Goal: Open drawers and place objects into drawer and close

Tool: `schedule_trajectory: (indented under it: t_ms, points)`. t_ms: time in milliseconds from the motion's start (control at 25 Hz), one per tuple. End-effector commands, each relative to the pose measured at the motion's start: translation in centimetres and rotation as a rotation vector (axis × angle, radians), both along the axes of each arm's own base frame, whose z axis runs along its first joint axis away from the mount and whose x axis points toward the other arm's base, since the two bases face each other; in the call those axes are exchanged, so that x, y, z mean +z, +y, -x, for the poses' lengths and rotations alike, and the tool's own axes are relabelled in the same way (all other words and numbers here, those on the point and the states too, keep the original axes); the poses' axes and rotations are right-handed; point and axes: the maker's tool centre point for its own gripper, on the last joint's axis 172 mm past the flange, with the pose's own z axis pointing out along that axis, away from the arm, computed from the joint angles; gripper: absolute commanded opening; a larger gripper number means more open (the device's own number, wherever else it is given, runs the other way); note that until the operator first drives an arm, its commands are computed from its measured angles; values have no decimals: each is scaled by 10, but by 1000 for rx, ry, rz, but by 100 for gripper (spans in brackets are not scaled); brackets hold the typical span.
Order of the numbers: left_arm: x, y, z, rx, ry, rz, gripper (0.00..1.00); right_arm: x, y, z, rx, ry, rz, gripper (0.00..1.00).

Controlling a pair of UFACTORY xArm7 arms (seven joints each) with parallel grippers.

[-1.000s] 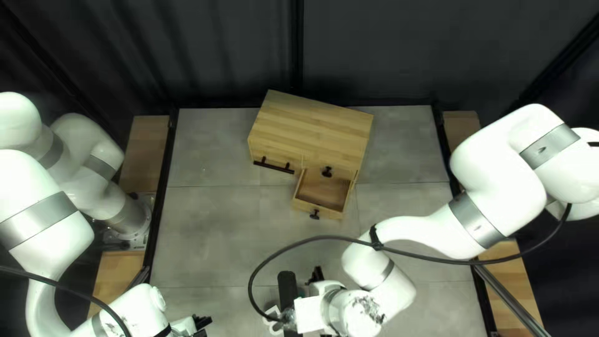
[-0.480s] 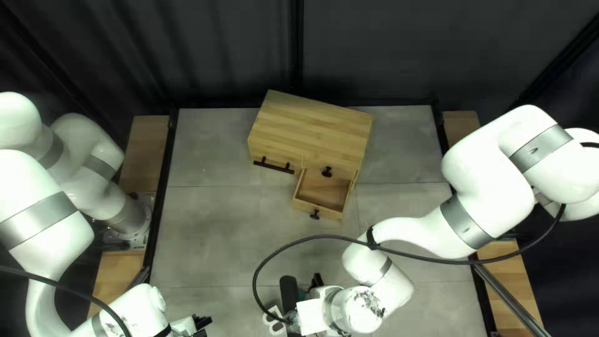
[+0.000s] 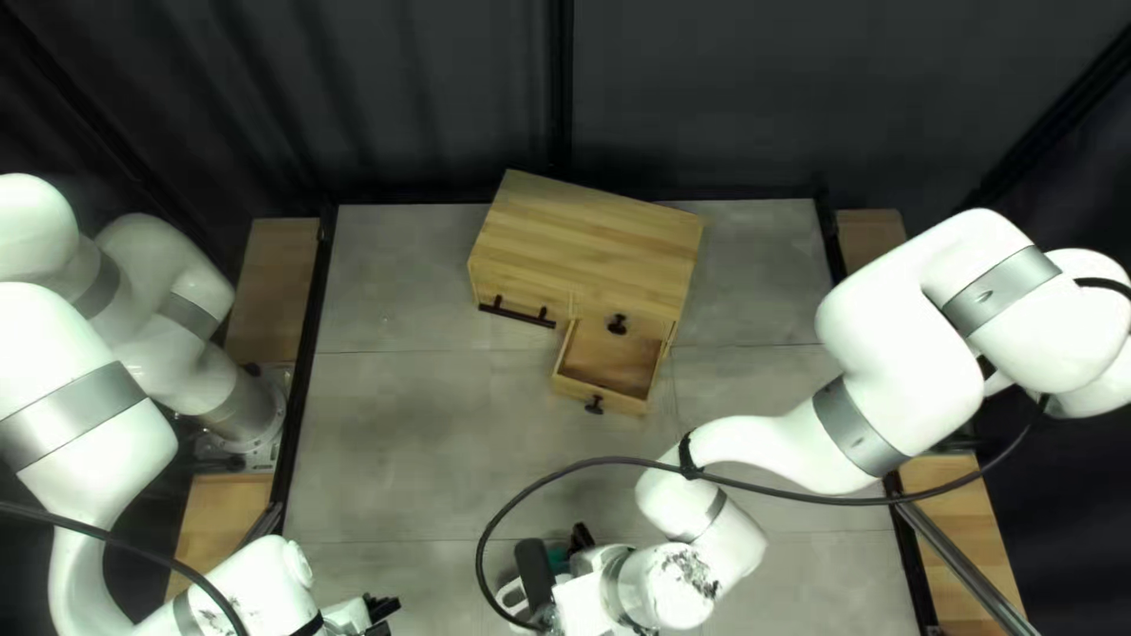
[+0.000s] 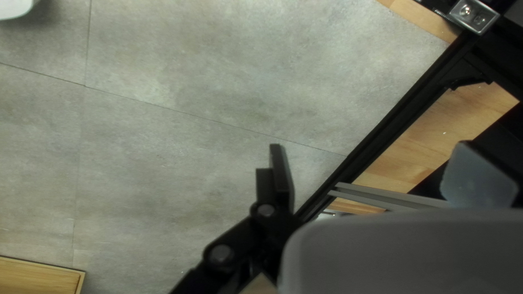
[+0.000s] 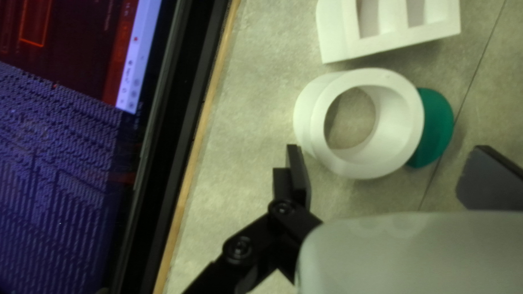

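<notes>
In the top left view, my left gripper [image 3: 379, 609] is at the near edge and my right gripper [image 3: 580, 540] is partly hidden by its arm. The wooden cabinet [image 3: 589, 236] has its lower right drawer [image 3: 613, 359] pulled out, with nothing visible inside. In the left wrist view, my left gripper [image 4: 376, 171] stands open over bare table. My right gripper [image 5: 389, 174] is open, with a white ring [image 5: 395, 122] just ahead of its fingers. A teal round object [image 5: 436, 128] lies partly under or behind the ring, and a white slotted block [image 5: 338, 32] sits beside it.
A long-handled drawer front [image 3: 513, 304] is closed at the cabinet's left. A black cable loops over the near part of the table from my right arm. A screen [image 5: 71, 136] stands past the table's wooden edge [image 5: 190, 169].
In the top left view, my right arm has shifted slightly toward the left and the near edge, its cable moving along. The left arm and the cabinet have not moved.
</notes>
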Motion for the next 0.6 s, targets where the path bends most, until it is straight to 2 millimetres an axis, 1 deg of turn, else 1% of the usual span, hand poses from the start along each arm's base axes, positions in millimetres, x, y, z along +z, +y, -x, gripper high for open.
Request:
schedule_trajectory:
  t_ms: [40, 200, 280, 600]
  points:
    - [0, 0, 0, 0, 0, 0, 100, -4, 5, -6, 3, 3, -24, 100]
    - [0, 0, 0, 0, 0, 0, 100, -6, 13, -8, 8, 8, -45, 100]
    - [0, 0, 0, 0, 0, 0, 100, -6, 14, -7, 8, 9, -50, 100]
    - [0, 0, 0, 0, 0, 0, 100, -18, 8, -8, 11, 24, -86, 100]
